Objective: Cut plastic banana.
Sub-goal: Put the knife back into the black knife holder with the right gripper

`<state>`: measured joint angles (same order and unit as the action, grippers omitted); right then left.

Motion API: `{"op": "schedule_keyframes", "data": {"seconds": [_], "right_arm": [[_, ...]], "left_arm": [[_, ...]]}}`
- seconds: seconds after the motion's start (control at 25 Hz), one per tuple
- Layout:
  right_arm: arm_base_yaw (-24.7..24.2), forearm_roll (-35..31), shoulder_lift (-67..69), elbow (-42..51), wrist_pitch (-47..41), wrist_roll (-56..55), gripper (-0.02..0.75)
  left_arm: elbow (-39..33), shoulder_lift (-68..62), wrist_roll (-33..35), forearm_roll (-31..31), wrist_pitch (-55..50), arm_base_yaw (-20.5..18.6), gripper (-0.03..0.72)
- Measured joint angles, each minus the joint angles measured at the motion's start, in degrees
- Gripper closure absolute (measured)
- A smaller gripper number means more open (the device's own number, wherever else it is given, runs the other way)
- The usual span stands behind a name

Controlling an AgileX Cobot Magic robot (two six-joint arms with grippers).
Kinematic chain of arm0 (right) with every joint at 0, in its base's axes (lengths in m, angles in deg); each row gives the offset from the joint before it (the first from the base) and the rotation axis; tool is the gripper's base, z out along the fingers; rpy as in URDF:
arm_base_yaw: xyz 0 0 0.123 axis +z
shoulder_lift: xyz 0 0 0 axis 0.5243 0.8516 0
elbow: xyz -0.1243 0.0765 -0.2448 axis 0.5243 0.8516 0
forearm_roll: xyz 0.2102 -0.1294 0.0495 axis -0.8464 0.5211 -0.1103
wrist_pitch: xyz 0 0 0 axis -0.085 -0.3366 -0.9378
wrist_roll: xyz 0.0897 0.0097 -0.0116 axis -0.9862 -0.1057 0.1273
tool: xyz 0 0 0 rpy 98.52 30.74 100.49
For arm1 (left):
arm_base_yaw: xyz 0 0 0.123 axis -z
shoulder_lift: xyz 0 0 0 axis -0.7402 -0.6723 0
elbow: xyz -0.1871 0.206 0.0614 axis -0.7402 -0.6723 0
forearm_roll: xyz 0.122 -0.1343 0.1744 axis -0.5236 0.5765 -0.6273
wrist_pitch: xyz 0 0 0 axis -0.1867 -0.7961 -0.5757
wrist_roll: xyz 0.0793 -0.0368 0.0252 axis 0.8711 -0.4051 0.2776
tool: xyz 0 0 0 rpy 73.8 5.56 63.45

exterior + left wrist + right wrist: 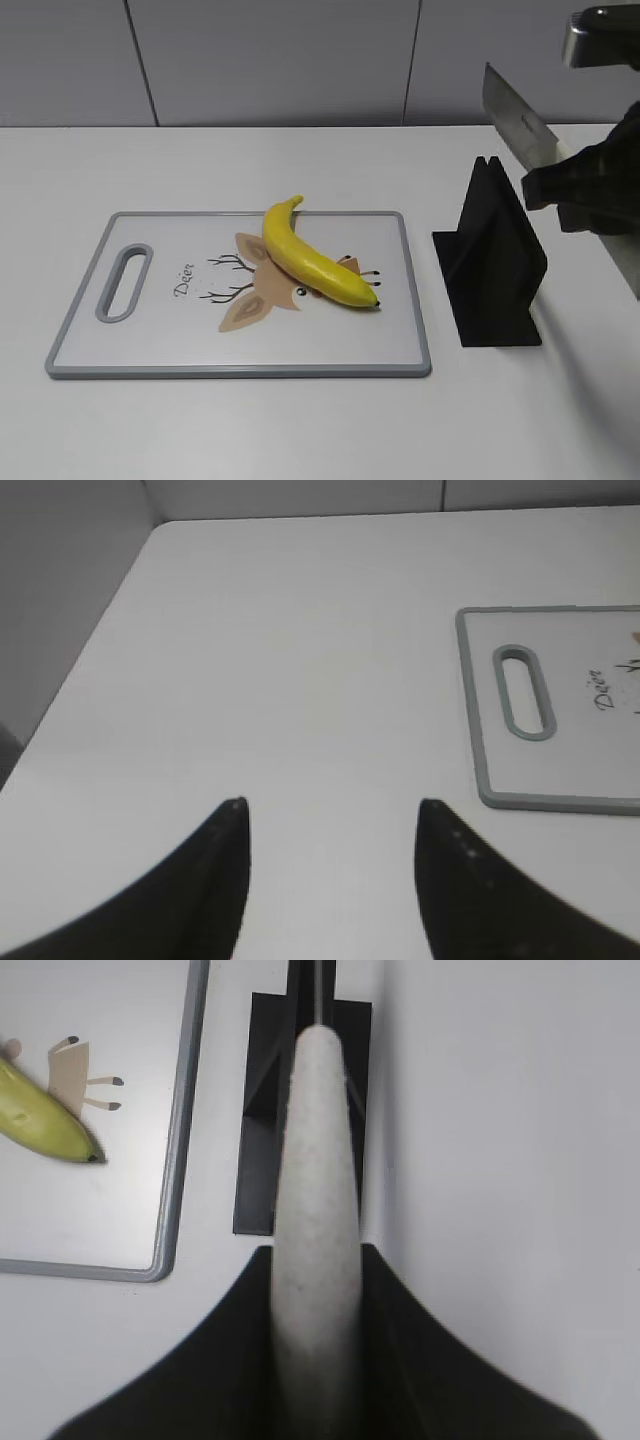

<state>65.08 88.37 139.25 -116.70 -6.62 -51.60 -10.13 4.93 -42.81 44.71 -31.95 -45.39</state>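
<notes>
The plastic banana [312, 257] is whole, yellow and curved. It lies on the white cutting board [150, 340] with the deer print, stem to the back, dark tip to the right; its tip end shows in the right wrist view [45, 1120]. My right gripper [317, 1260] is shut on a knife's pale handle [315, 1190]. It holds the knife [515, 125] in the air above the black knife stand [495, 265], right of the board. My left gripper [330, 805] is open and empty over bare table, left of the board [560, 800].
The black knife stand [262, 1160] sits just right of the board's right edge [175, 1160]. A grey wall runs along the table's back edge. The table's left edge shows in the left wrist view.
</notes>
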Motion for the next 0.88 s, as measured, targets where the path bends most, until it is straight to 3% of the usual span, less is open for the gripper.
{"op": "schedule_keyframes", "data": {"seconds": [0.2,0.88], "right_arm": [[1.4,1.2,2.9,0.0,0.7,-3.8,0.562],[1.5,4.0,5.2,4.3,6.1,-10.8,0.562]], "left_arm": [[0.0,0.0,0.0,0.0,0.0,-3.3,0.169],[0.0,0.0,0.0,0.0,0.0,-3.5,0.169]]}}
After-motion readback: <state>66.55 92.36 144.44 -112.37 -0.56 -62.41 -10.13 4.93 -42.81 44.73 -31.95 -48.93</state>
